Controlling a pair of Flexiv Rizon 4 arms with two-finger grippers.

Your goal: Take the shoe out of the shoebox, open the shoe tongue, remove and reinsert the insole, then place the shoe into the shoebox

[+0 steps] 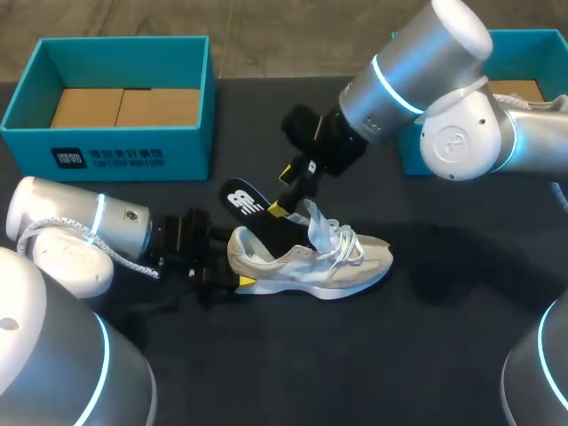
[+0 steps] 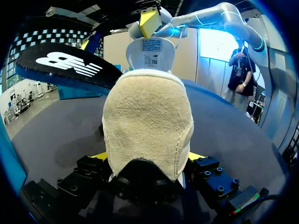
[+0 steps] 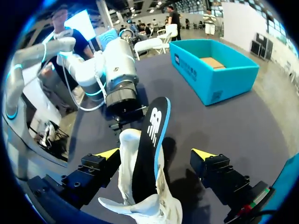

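A cream and white shoe [image 1: 337, 262] lies on its sole mid-table, toe to the right. Its tongue [image 1: 317, 224] stands pulled up. A black insole [image 1: 244, 202] with a white logo sticks half out of the shoe, slanting up over the heel. My left gripper [image 1: 232, 275] is low on the table, its fingers against both sides of the heel [image 2: 147, 121]. My right gripper [image 1: 282, 192] hangs just above the shoe's opening, open wide. In its wrist view the insole [image 3: 152, 135] rises between the fingers [image 3: 110, 153] without touching either.
A teal shoebox [image 1: 106, 146] with brown card on its floor stands at the back left. A second teal box [image 1: 532, 40] sits at the back right, behind my right arm. The dark tabletop in front of the shoe is bare.
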